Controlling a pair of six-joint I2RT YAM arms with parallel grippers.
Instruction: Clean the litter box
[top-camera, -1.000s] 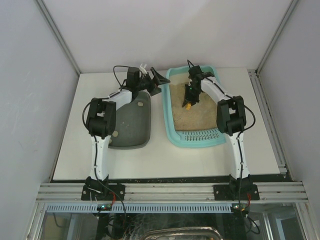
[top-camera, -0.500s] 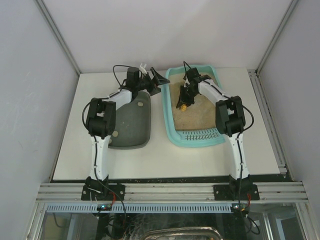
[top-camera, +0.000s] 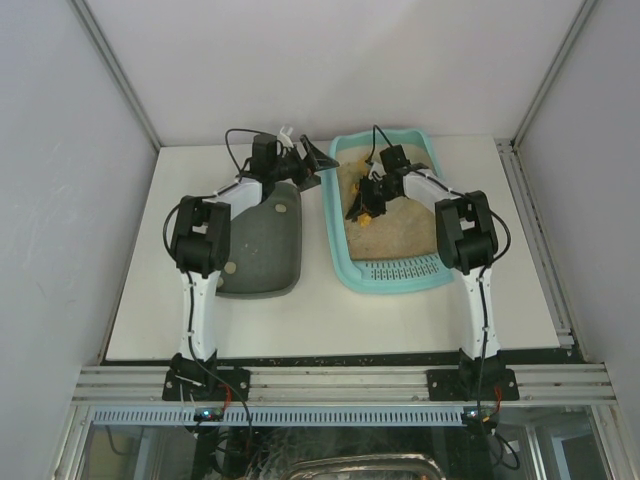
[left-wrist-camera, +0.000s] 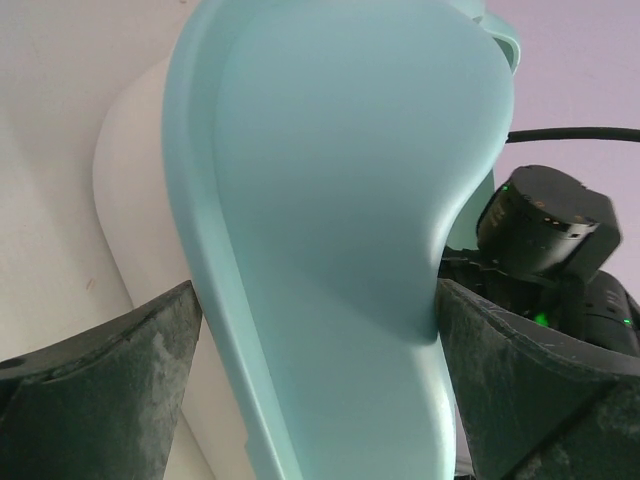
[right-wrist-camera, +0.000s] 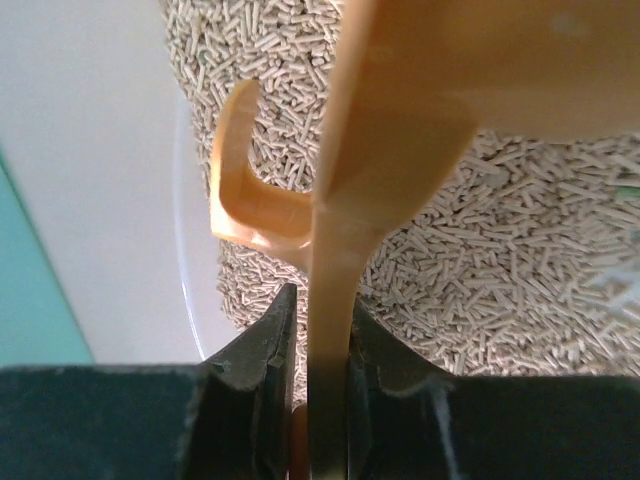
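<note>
Top external view: the litter box (top-camera: 338, 262) sits right of centre on the desk (top-camera: 150, 320), just beside a dark tray (top-camera: 265, 250), slotted end toward the arms. The right hand (top-camera: 372, 196) is down inside it, clamped on the handle of an orange scoop (top-camera: 362, 212). Its wrist cam shows the handle pinched btwn the fingers w/ the scoop over the litter (right-wrist-camera: 520, 280). The left hand (top-camera: 318, 160) is at the box's far left corner. Its jaws are wide around the corner wall, so it's not gripping the box.

Step in hand, imo: scooping/sifting, w/ nothing carried out yet that shows. The next move prob calls for dragging the scoop thru the pellets and lifting it level. After that it'd go left over the box wall to the dark tray w/o spilling.

Hard to make out:
- Any clump on the scoop: the top view is too small and the wrist cam is mostly blurry orange.
- The scoop's front edge, which is cut off.
- A couple of small round bits in the dark tray, no idea what they are.
- The left wrist cam is just turquoise wall, no litter in it.
</note>
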